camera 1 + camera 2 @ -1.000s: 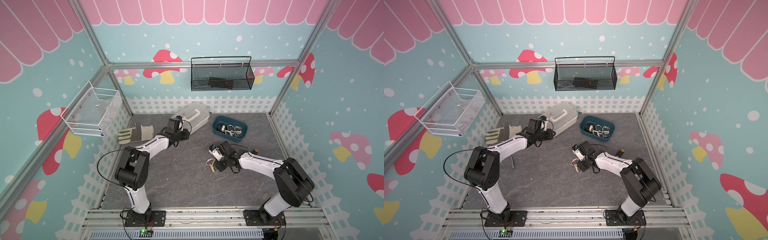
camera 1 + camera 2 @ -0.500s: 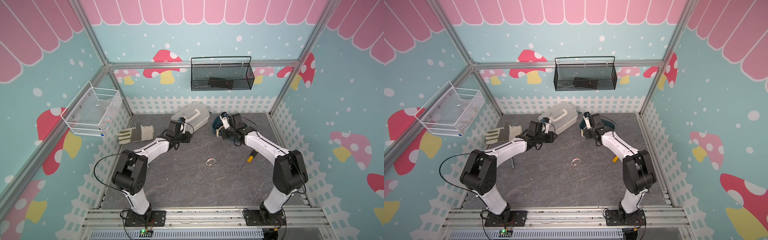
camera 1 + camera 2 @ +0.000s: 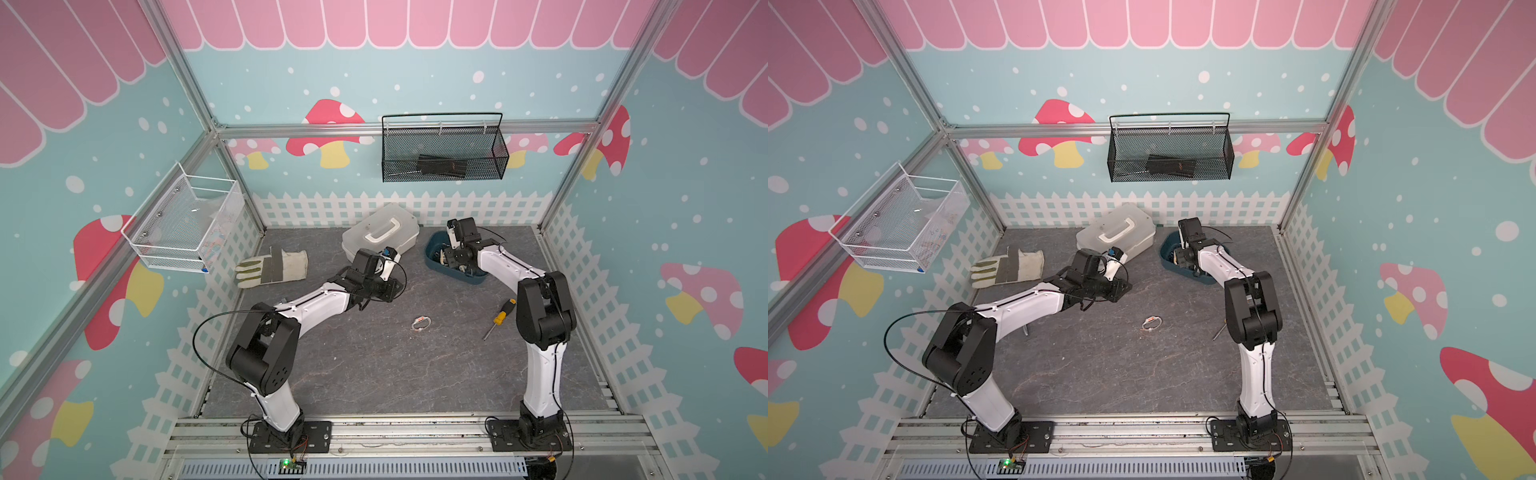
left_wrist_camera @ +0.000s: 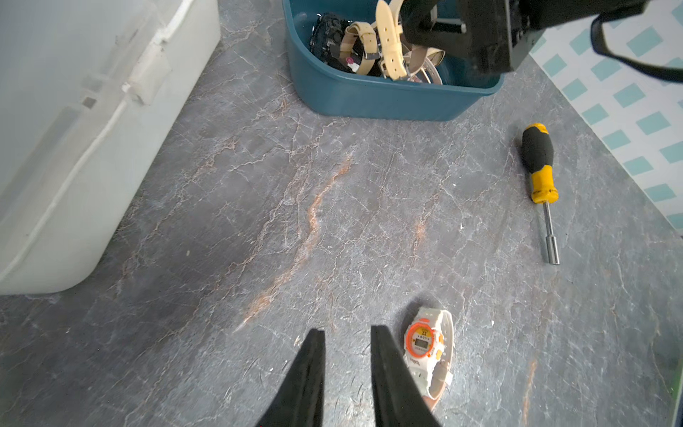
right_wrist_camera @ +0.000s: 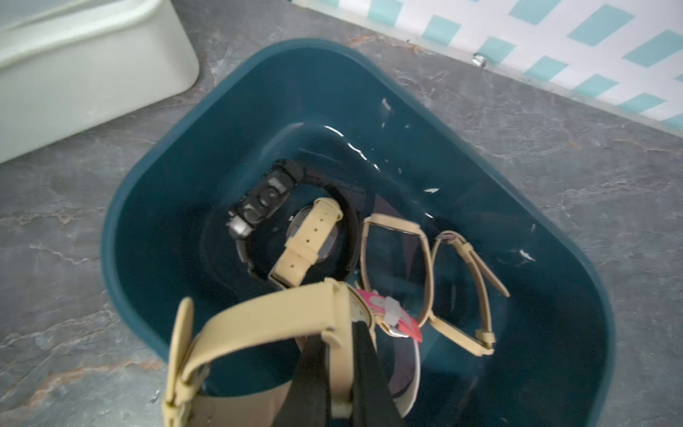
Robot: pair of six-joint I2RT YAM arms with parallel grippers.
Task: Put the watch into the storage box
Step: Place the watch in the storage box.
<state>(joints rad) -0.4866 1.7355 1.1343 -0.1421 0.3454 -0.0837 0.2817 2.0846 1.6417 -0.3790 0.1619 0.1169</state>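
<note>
Jaws pinched tight on the right gripper [image 5: 338, 332], clamping a beige-strap watch [image 5: 258, 321] over the storage box [image 5: 166, 192], while those of the left gripper [image 4: 347, 329] stand slightly parted, empty, beside a white-and-orange watch [image 4: 425, 344] on the tabletop [image 4: 332, 185].

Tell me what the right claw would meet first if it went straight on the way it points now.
Likely the watches lying in the blue box; the right claw, shut on a beige watch, points down into it. Depth unclear.
</note>
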